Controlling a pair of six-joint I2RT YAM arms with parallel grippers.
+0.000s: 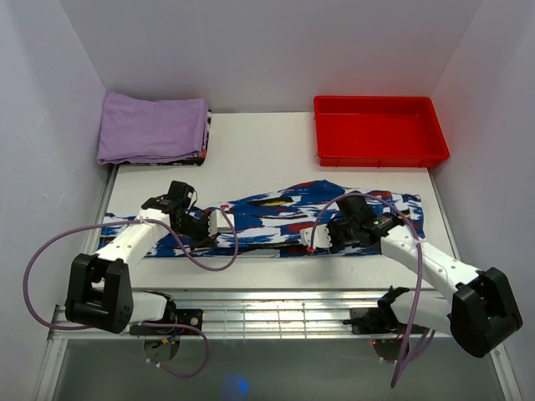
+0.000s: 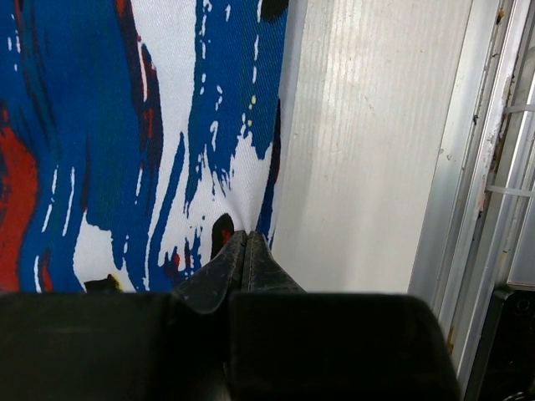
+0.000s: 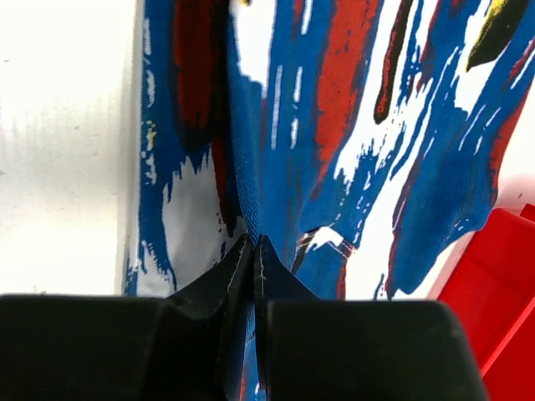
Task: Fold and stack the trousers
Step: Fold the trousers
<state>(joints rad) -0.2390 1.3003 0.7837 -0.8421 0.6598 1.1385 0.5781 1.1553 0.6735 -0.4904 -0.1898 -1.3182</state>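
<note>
The trousers (image 1: 276, 219), in a blue, white, red and black brush-stroke print, lie stretched left to right across the near half of the white table (image 1: 251, 150). My left gripper (image 1: 213, 227) is shut at their left part; in the left wrist view its tips (image 2: 247, 236) meet on the trousers' (image 2: 125, 125) near edge, where the cloth puckers slightly. My right gripper (image 1: 328, 234) is shut at their right part. The right wrist view shows a raised fold of the trousers (image 3: 334, 125) pinched between that gripper's (image 3: 253, 241) fingers.
A folded lilac-purple cloth (image 1: 153, 127) lies at the back left. A red tray (image 1: 380, 157) stands at the back right, its corner (image 3: 501, 292) close to the trousers' end. A metal rail (image 1: 276, 301) runs along the table's near edge. White walls enclose three sides.
</note>
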